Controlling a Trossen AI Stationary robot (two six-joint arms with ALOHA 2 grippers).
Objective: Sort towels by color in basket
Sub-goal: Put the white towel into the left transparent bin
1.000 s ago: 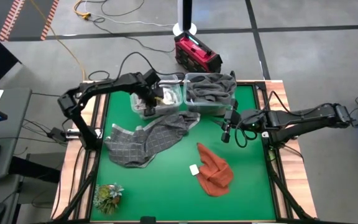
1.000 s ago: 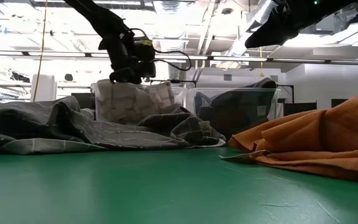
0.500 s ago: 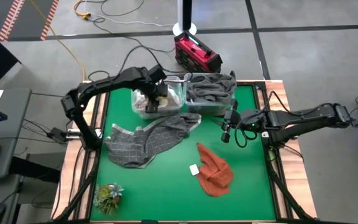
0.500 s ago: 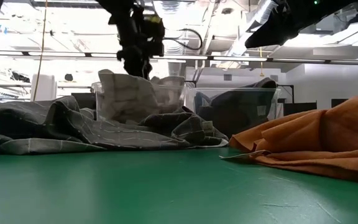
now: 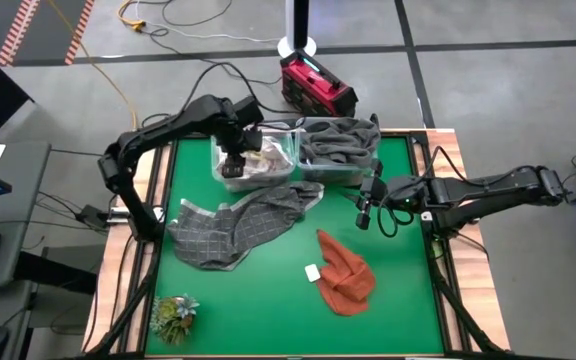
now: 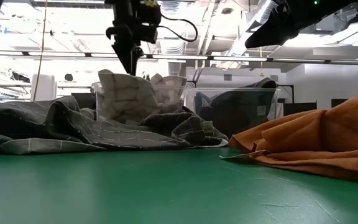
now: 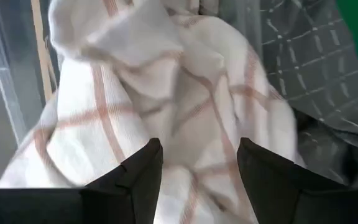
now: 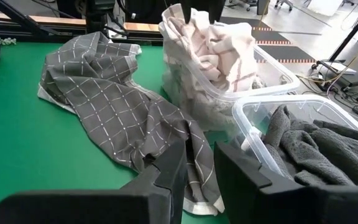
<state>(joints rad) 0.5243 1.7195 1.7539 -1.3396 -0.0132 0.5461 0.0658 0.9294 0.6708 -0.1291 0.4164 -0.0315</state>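
Your left pincer hangs open and empty above the white towel in its bin. Lift it clear before reaching for the grey towel. Right pincer waits part-open, empty.

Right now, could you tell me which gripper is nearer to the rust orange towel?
Right. The right gripper hangs over bare table near the rust orange towel; the left gripper is over the far bin of white towels.

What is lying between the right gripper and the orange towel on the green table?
Nothing visible. In the high view the right gripper hangs over bare green table, and the orange towel lies in the open just in front of it, with only a small white tag beside it. The dark checked towel is off to the side.
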